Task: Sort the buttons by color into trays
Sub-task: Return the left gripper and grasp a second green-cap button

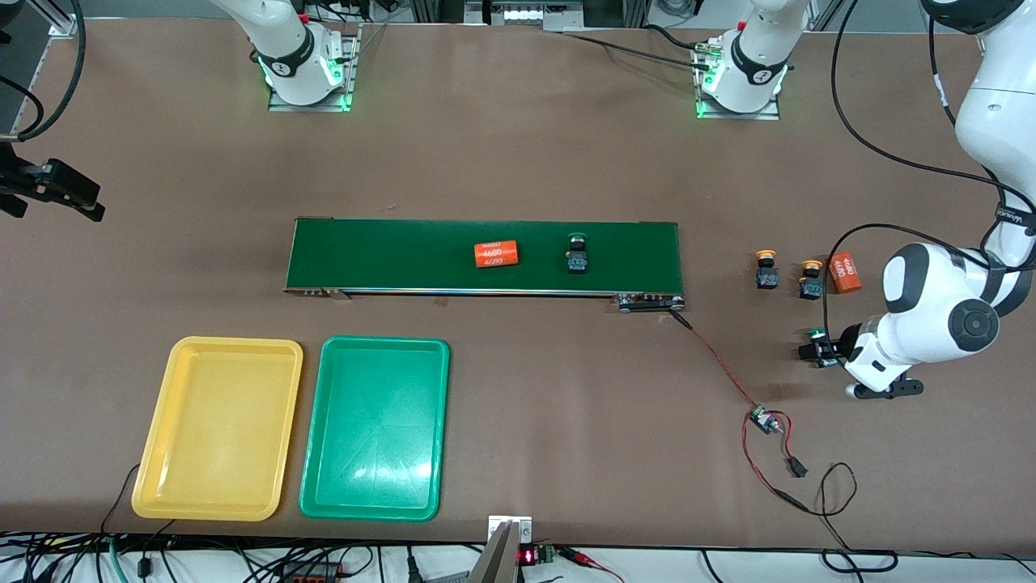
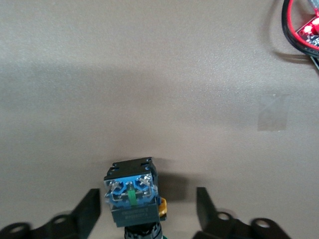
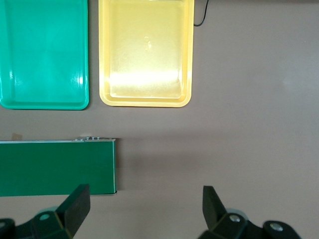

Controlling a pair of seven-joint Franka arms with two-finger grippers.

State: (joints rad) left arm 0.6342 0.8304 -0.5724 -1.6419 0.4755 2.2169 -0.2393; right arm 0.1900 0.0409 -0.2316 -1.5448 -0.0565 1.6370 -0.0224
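A green-capped button [image 1: 815, 333] [image 2: 130, 191] lies on its side on the table at the left arm's end. My left gripper [image 1: 819, 352] [image 2: 148, 211] is down around it, open, with a gap between each finger and the button's black body. Two yellow-capped buttons [image 1: 766, 270] [image 1: 810, 278] stand farther from the front camera than that one. Another green-capped button [image 1: 577, 253] sits on the conveyor belt [image 1: 388, 255]. The yellow tray [image 1: 218, 427] [image 3: 144, 55] and the green tray [image 1: 375, 427] [image 3: 45, 55] lie side by side near the front edge. My right gripper [image 3: 144, 209] hangs open and empty over bare table beside the belt's end.
One orange cylinder [image 1: 495, 254] lies on the belt, another [image 1: 846, 273] beside the yellow-capped buttons. A small circuit board [image 1: 761, 421] with red and black wires lies near the front camera from my left gripper. A black device [image 1: 53, 188] juts in at the right arm's end.
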